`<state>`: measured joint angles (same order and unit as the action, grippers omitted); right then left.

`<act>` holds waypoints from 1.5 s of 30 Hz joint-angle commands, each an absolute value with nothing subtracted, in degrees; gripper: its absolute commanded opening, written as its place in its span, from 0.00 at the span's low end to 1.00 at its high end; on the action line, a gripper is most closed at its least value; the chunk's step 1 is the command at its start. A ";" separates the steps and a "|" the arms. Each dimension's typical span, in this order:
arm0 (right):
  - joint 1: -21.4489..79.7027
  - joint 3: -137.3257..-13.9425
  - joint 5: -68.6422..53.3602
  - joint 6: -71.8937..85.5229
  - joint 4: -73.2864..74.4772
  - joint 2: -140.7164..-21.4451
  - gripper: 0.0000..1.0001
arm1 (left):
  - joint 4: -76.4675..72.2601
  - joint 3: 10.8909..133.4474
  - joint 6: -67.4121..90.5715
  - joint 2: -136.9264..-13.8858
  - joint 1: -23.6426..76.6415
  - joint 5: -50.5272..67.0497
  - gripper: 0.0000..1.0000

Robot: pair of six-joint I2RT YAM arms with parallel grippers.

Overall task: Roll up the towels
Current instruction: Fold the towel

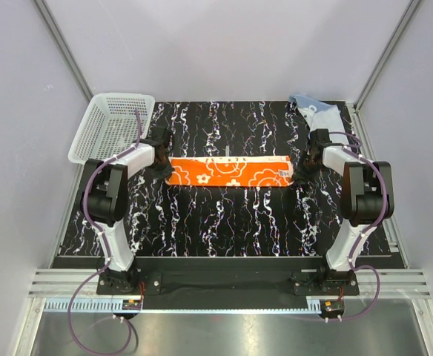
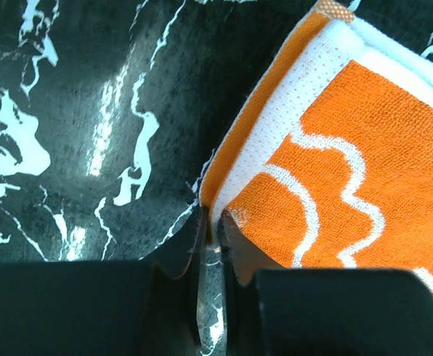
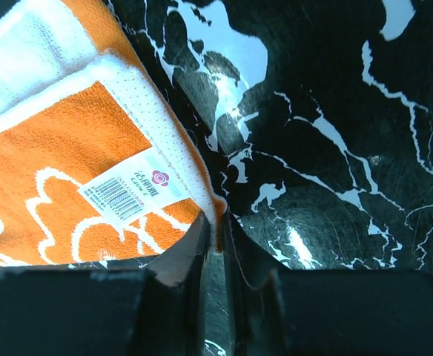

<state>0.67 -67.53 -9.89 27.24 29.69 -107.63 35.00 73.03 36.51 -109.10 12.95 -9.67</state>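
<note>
The orange towel (image 1: 227, 171) with white prints lies folded into a long strip across the middle of the black marbled mat. My left gripper (image 1: 162, 167) is shut on its left near corner; in the left wrist view the gripper (image 2: 215, 222) pinches the white-and-orange hem of the towel (image 2: 350, 148). My right gripper (image 1: 300, 176) is shut on its right near corner; in the right wrist view the gripper (image 3: 215, 233) pinches the hem just beside the towel's (image 3: 46, 159) barcode label (image 3: 131, 190). The light blue towel (image 1: 316, 113) lies crumpled at the mat's far right corner.
A white mesh basket (image 1: 113, 126) stands at the far left, just behind my left arm. The mat (image 1: 224, 215) ends near grey walls and metal frame rails on both sides.
</note>
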 commanded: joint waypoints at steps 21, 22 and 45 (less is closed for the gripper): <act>0.26 -49.66 -3.78 32.34 35.07 -86.84 0.78 | 37.26 49.84 40.69 -84.03 16.43 -4.84 0.67; 0.35 -49.48 -3.78 32.34 35.16 -85.01 0.79 | 37.87 49.83 40.69 -83.50 16.70 -4.57 0.70; 0.35 -43.50 -8.00 39.38 23.56 -85.33 0.45 | 43.33 52.47 26.28 -61.35 17.05 -8.88 0.94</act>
